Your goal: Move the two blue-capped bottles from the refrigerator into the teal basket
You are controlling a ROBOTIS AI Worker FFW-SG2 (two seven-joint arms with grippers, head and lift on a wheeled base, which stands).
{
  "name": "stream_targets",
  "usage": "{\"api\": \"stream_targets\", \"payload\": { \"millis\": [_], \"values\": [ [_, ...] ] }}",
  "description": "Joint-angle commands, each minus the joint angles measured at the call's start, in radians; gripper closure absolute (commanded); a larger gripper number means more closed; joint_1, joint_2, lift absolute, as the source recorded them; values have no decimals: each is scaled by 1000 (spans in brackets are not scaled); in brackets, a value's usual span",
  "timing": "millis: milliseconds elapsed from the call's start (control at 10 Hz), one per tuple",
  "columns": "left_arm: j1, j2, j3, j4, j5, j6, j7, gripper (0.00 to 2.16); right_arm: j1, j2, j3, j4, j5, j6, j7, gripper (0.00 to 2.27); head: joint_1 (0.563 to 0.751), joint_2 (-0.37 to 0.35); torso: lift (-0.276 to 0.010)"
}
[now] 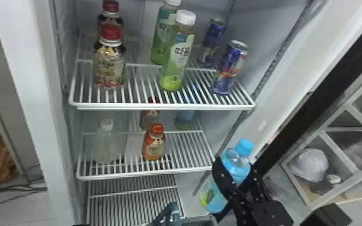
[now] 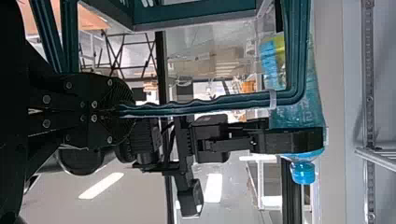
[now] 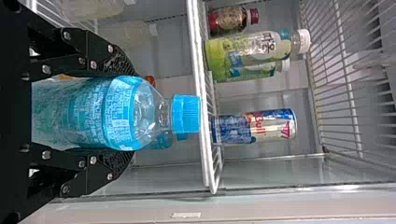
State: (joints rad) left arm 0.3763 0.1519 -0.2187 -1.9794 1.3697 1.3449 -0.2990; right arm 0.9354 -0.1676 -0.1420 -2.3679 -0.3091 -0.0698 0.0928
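"What could go wrong at your left?"

"Your left pincer [image 2: 122, 109] is closed on the handle [image 2: 201, 106] of the teal basket [image 2: 196, 15], near you; an off-centre load could make it tip or swing."

"And between your arms?"

"The orange-capped bottle [image 1: 154, 147] stands nearer than the second blue-capped bottle [image 1: 185, 119], far back on the middle shelf [image 1: 147, 174]; a hasty reach could topple it."

"At your right?"

"Your right pincer [image 1: 236, 162] is parted only by the first blue-capped bottle [image 1: 237, 169], gripped round its body, near; lower it off-line, and it could snag the handle; release early, and it could fall."
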Motion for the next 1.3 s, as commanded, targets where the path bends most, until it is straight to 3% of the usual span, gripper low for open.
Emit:
{"api": "stream_targets", "payload": {
  "millis": [0,200,600,1200],
  "values": [
    [-1,0,1,0,-1,0,0,1157,34,3,-19,-43,1,43,24,673,695,-350,-136],
    [2,2,-1,0,-1,0,-2,1157,78,2,-47,-124,24,141,99,673,695,-350,-136],
    [-3,3,-2,0,-3,0,-2,1157,130,-30,-54,-203,24,266,162,673,695,-350,-136],
    [-1,3,-2,0,0,0,-2,1157,95,-43,-67,-115,45,320,231,673,695,-350,-136]
  ]
}}
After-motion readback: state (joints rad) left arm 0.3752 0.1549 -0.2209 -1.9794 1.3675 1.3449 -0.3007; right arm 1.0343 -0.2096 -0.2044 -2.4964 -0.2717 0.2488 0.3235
